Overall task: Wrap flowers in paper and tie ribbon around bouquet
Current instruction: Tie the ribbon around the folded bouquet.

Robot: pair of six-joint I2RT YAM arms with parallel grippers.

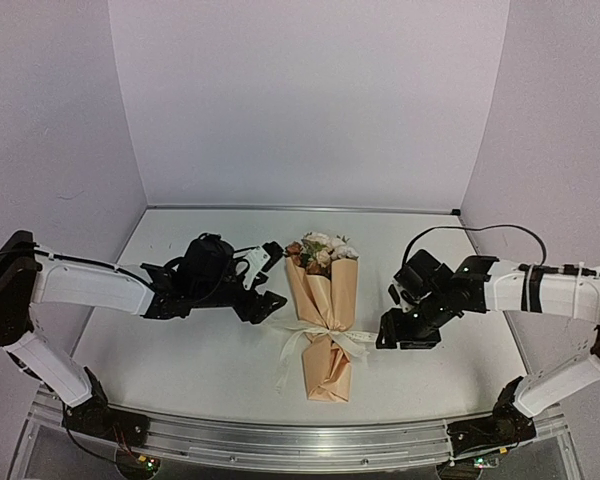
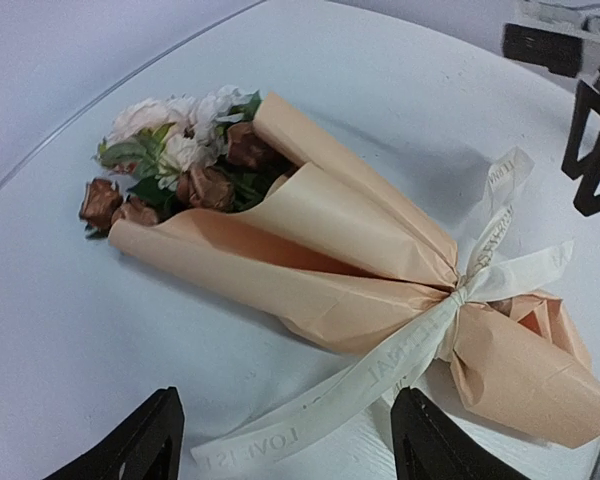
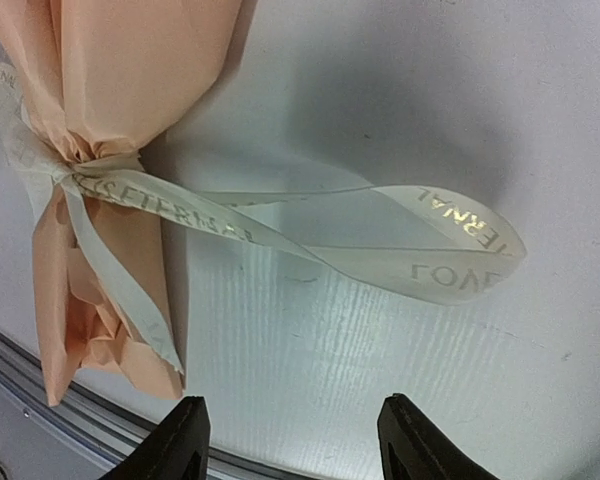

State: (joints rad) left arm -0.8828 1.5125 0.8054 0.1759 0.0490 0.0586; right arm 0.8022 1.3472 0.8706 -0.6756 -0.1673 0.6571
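The bouquet (image 1: 325, 320) lies in the middle of the table, flowers (image 1: 320, 252) pointing to the far side. Peach paper (image 2: 310, 280) wraps the flowers (image 2: 180, 160), and a cream lettered ribbon (image 2: 380, 370) is knotted round its narrow waist. My left gripper (image 1: 272, 280) stands open just left of the bouquet; one ribbon tail lies between its spread fingers (image 2: 285, 420), untouched. My right gripper (image 1: 388, 315) stands open just right of it. In the right wrist view a ribbon loop (image 3: 450, 250) lies on the table ahead of the empty jaws (image 3: 292, 415).
A metal rail (image 1: 300, 440) runs along the table's near edge, close to the bouquet's foot (image 3: 100, 350). Light walls close the table on the far side and both flanks. The right gripper's black fingers (image 2: 590, 150) show beyond the bouquet in the left wrist view.
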